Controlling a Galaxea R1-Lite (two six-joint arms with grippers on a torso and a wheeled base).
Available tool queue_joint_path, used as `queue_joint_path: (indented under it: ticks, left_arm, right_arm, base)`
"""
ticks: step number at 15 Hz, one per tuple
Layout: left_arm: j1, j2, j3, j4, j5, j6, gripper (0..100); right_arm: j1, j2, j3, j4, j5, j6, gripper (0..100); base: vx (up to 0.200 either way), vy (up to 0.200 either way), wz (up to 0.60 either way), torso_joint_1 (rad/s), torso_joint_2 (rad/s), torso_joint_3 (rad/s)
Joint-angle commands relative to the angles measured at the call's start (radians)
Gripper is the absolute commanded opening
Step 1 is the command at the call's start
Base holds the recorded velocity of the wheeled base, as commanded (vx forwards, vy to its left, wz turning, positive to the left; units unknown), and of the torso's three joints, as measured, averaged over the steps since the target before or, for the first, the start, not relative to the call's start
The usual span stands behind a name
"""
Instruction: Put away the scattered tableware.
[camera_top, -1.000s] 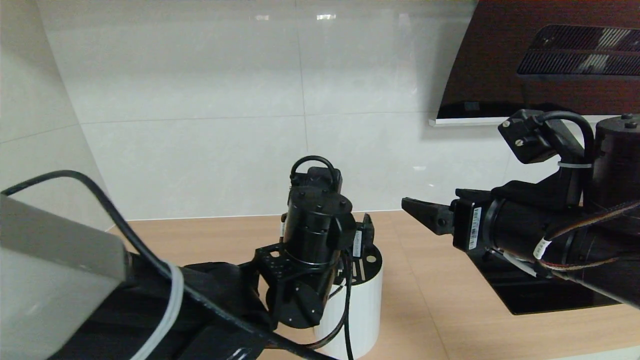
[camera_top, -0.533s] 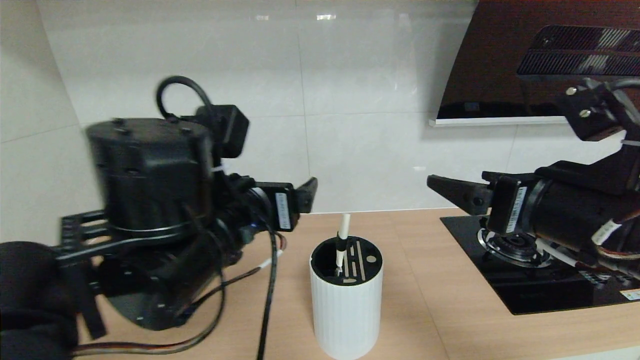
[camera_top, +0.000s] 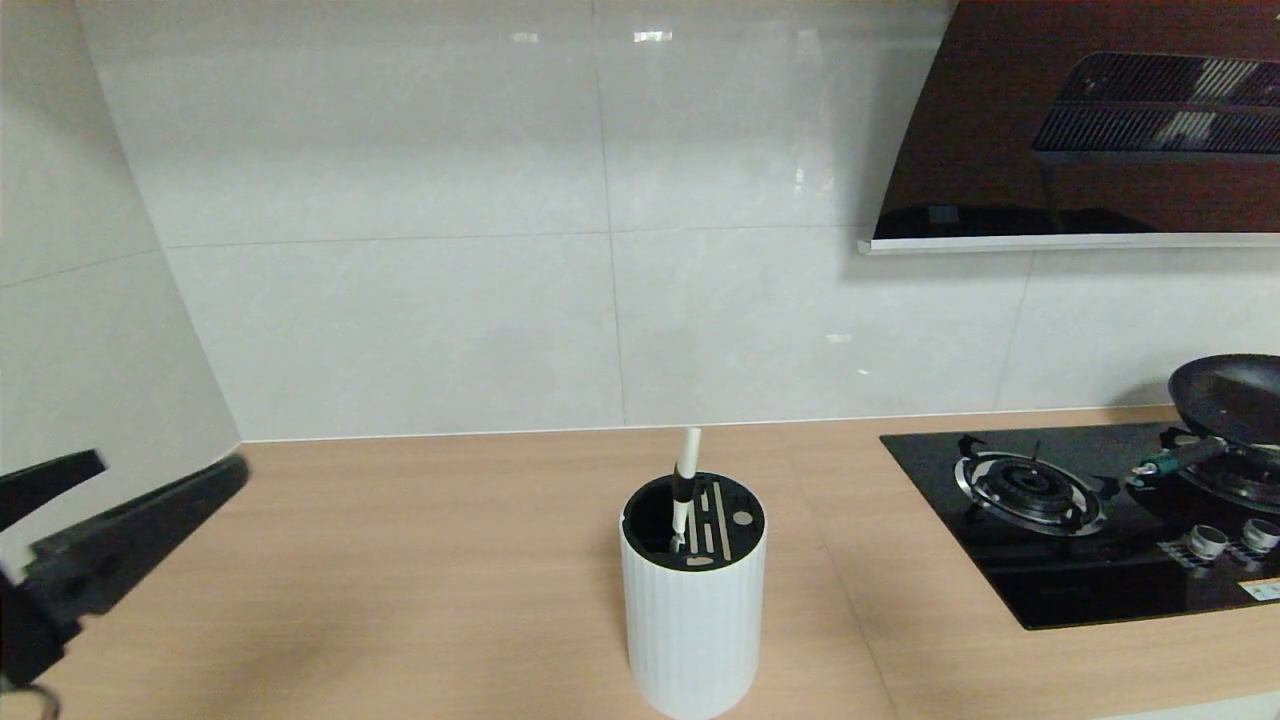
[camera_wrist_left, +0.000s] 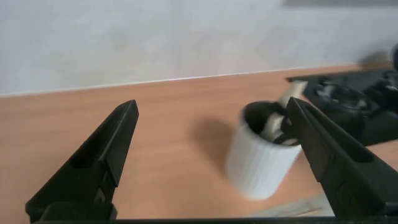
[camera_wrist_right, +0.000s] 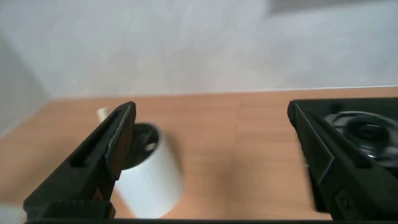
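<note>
A long wooden counter (camera_top: 450, 560) ran beneath a tiled wall, with a black gas cooktop (camera_top: 1080, 590) set into it at 3 o'clock from the counter's middle. A dark frying pan (camera_top: 1230, 400) sat on the far burner, its handle pointing toward 9 o'clock.

A ribbed white holder (camera_top: 692, 620) stood upright at 6 o'clock on the counter, well apart from the cooktop, its slotted black top facing up.

The left tool (camera_wrist_left: 211, 109) hung at 9 o'clock of the holder with its two black fingers spread wide and nothing between them. The right tool (camera_wrist_right: 211, 109) was likewise spread and held nothing, looking across the counter with the holder toward 8 o'clock and the cooktop toward 4 o'clock.

One slim utensil (camera_top: 686, 470) with a white handle stood in the holder's round opening, leaning slightly, its handle rising above the rim.

On this evidence the job looked at or near its end: one piece was stowed and neither tool carried another. Whether more tableware waited beyond the frames could not be told.
</note>
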Motion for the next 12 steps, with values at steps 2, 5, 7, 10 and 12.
queue_joint_path:
  ticks: [2,5,7,10,12]
  left_arm:
    - [0.23,-0.469,0.046,0.273,-0.026,0.054,100]
    - [0.328,-0.641,0.046,0.424,-0.049,0.068,100]
    - [0.38,-0.698,0.043,0.467,-0.063,0.068,100]
    - [0.517,-0.767,0.097,0.462,-0.028,0.082,100]
    - [0.536,-0.813,0.18,0.447,0.0,0.131,100]
  right_arm:
    - [-0.25,-0.511,0.026,0.384,0.01,-0.016,100]
    - [-0.373,-0.735,-0.011,0.619,0.01,-0.138,100]
    - [-0.442,-0.745,-0.025,0.636,-0.022,-0.161,100]
    - [-0.534,-0.844,0.052,0.64,0.069,-0.204,100]
    - [-0.533,-0.843,0.124,0.623,0.043,-0.198,100]
  base:
    - [0.0,0.0,0.0,0.0,0.0,0.0]
    - [0.0,0.0,0.0,0.0,0.0,0.0]
    - [0.0,0.0,0.0,0.0,0.0,0.0]
    - [0.0,0.0,0.0,0.0,0.0,0.0]
    - [0.0,0.0,0.0,0.0,0.0,0.0]
